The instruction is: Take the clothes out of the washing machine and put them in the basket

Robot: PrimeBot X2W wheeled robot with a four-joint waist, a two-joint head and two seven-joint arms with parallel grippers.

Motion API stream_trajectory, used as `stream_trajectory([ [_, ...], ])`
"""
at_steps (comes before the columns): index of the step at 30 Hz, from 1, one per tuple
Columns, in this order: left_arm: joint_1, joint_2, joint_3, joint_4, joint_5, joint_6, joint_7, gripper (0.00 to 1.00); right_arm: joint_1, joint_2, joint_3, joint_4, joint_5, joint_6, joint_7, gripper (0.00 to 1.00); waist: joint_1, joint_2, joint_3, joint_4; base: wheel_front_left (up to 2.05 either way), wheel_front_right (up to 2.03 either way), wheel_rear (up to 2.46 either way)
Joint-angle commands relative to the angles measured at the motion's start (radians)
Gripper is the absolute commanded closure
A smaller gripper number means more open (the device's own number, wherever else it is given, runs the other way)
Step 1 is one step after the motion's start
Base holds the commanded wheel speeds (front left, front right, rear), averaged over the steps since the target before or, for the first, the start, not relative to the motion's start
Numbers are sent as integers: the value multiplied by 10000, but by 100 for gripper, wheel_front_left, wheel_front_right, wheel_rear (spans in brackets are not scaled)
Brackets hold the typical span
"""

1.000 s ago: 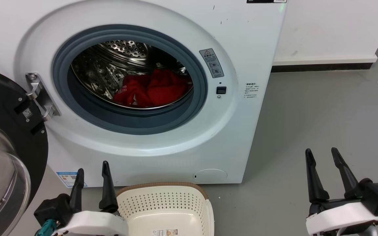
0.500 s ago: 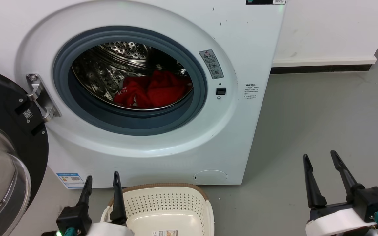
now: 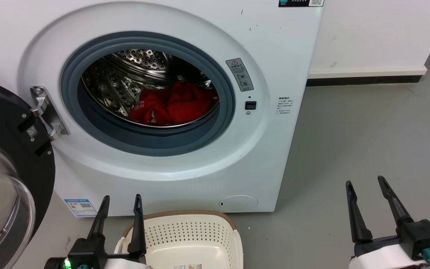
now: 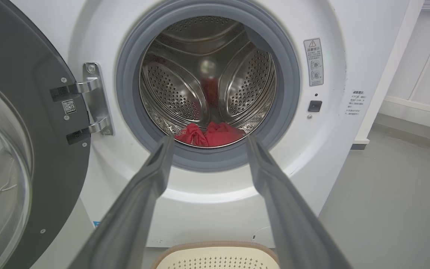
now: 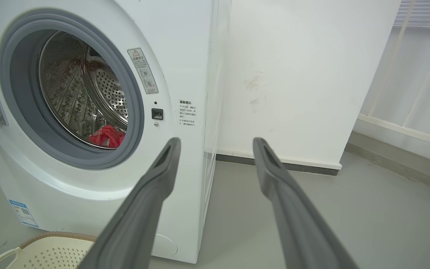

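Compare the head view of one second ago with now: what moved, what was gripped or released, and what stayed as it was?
The left gripper slid rightward in the head view, toward the basket, and its fingers turned slightly more to the right. The right gripper sank slightly toward the lower edge. Nothing was gripped or released; both are open. The clothes stay inside the washing machine, and the basket stays put.

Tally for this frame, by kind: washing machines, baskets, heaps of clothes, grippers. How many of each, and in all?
Washing machine: 1
Basket: 1
Heap of red clothes: 1, lying in the drum; garments in it cannot be counted
Grippers: 2, the left gripper and the right gripper, both open
Total: 5
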Motion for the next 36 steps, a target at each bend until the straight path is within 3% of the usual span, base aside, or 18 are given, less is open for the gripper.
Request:
stream_trajectory([
  [1, 74, -44, 63, -123, 257, -91, -91, 0, 37, -33, -16, -29, 16, -6, -113, 0, 1, -1, -6, 3, 0, 0, 0],
  [9, 246, -277, 384, -109, 726, -810, -242, 0, 140, -31, -369, 453, 1261, -6, -252, 0, 1, -1, -80, -12, 0, 0, 0],
  [15, 400, -486, 676, -82, 1371, -1278, -377, 0, 82, -19, -306, 648, 793, -7, -369, 0, 1, -1, -94, -21, 0, 0, 0],
  [26, 392, -606, 881, 52, 1547, -1562, -362, 0, 10, -19, -274, 784, 784, -7, -363, 0, 1, -1, -143, 2, 0, 0, 0],
  [36, 331, -648, 1052, 182, 1562, -1543, -354, 0, -77, -20, -277, 832, 895, -8, -362, 0, 1, -1, 102, -106, 0, 0, 0],
])
